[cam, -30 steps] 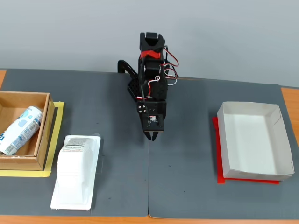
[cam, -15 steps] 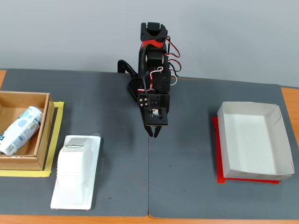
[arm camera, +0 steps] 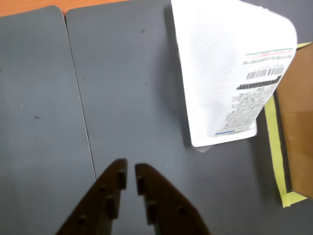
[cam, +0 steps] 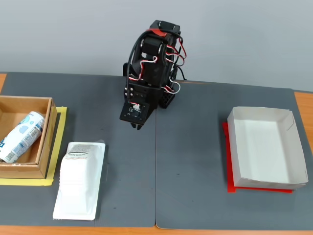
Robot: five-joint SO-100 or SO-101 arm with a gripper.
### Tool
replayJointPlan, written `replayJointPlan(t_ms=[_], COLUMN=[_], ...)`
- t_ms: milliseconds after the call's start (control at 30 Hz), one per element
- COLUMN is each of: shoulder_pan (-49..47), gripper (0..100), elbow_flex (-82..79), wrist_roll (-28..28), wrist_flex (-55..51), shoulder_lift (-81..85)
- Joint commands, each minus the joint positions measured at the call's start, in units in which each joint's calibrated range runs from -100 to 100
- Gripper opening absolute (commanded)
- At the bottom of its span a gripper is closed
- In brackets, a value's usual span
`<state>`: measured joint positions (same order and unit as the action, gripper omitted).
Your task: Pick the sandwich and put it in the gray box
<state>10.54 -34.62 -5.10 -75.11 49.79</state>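
Dark gray mats [cam: 195, 161] cover the table, and things are taken left to right in the fixed view. At far left stands the brown cardboard box [cam: 45, 147] on yellow tape, a can [cam: 20, 135] lying inside. Just beside it lies the sandwich [cam: 79, 178], label end toward the back. The gripper [arm camera: 130, 175] is seen nearly closed and empty (only a narrow slit shows between the fingers), so widening would be needed first. A grasp may be spoiled by the pack's smooth sloping sides, and the box wall could be struck. Open mat lies between the sandwich and the gray box [cam: 288, 126] at far right.
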Motion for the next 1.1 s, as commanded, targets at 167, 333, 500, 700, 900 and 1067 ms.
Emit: replayJointPlan(t_ms=[167, 333, 500, 700, 900, 1067], shoulder_pan=[6.73, 9.57, 11.88, 12.7, 13.52, 13.52], gripper=[3, 6, 24, 39, 52, 62], elbow_flex=[8.89, 12.23, 17.03, 24.08, 27.88, 28.42], wrist_roll=[-3.47, -6.49, -10.97, -14.46, -14.46, -14.51], wrist_flex=[-0.5, 0.11, 0.2, 0.2, 0.63, 4.54], shoulder_lift=[-7.18, -12.02, -17.7, -24.31, -29.48, -33.64])
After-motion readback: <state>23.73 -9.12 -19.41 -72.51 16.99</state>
